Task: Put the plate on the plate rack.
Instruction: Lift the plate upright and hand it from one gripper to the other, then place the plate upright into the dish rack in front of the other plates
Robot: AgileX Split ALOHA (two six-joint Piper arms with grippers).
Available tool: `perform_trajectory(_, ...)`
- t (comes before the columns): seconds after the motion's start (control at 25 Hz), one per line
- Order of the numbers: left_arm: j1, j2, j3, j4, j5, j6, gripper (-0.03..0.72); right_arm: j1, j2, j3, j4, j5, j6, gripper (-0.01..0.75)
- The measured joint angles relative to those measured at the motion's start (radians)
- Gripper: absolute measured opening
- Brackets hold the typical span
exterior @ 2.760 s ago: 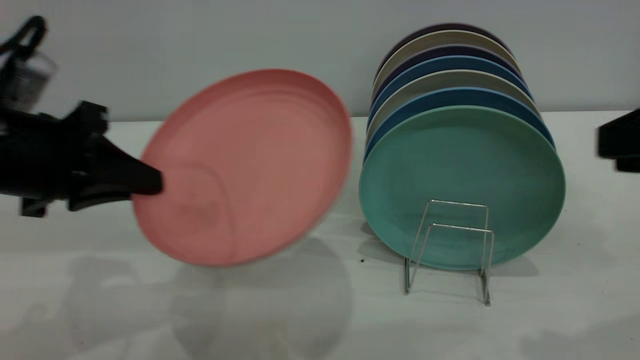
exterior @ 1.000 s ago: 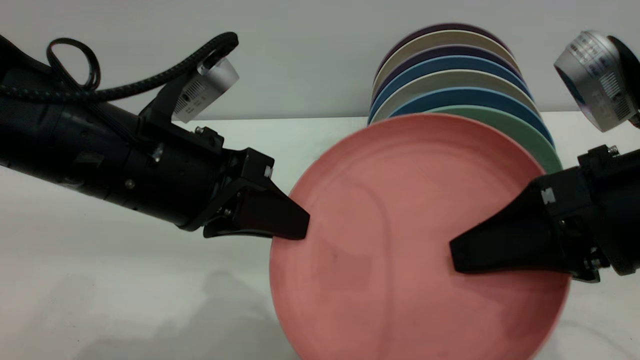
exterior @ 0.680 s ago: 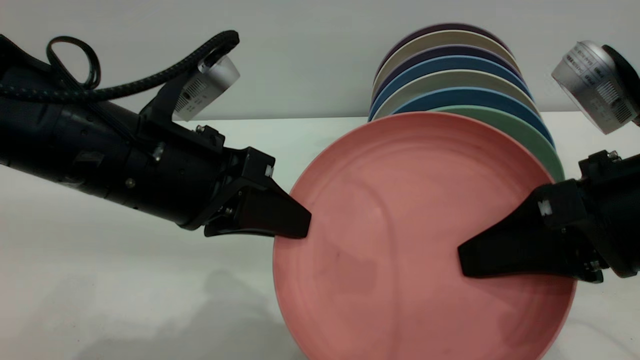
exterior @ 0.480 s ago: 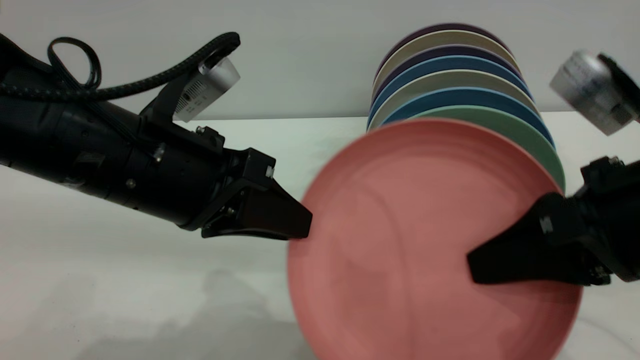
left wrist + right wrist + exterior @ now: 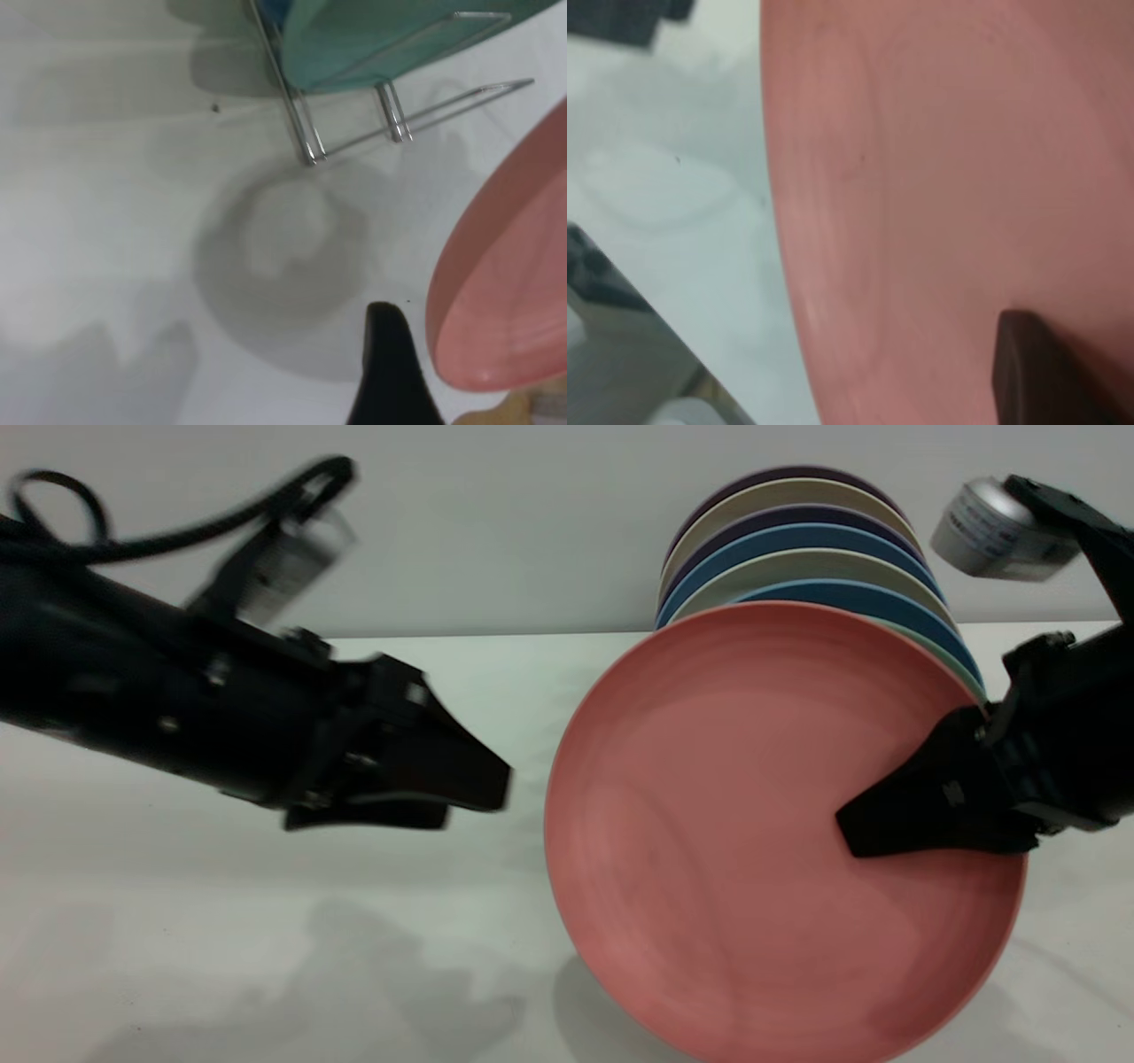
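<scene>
The salmon-pink plate stands tilted on edge in front of the row of plates, held a little above the table. My right gripper is shut on its right rim, with one finger lying over the plate's face. My left gripper is open and empty, a short gap left of the plate's rim. In the left wrist view the plate's edge hangs beside my finger, apart from it. The wire plate rack shows only in that view; the pink plate hides it in the exterior view.
A teal-green plate leans in the rack behind its front loops. Behind it stand several more plates, blue, beige and purple, up to the back wall. White table stretches left of the rack.
My left gripper has let go of the plate's left rim and pulled back left. My right gripper alone has carried the plate right and up, closer to the plates in the rack.
</scene>
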Motion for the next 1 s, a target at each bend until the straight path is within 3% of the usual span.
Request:
perform_trajectory(0.28,0.09,-0.085,0.034,0.018,0.0,0.001,0.522,0.0,-0.158,-0.03,-0.202,-0.096,0.037,0.136)
perform_trajectory(0.68,0.091,-0.097,0.035,0.001,0.004,0.018,0.522,0.0,-0.355,-0.111,-0.48,-0.086,0.046,0.136)
perform_trajectory(1.0,0.091,-0.104,0.035,-0.004,0.004,0.019,0.522,0.0,-0.355,-0.112,-0.512,-0.142,-0.064,0.135)
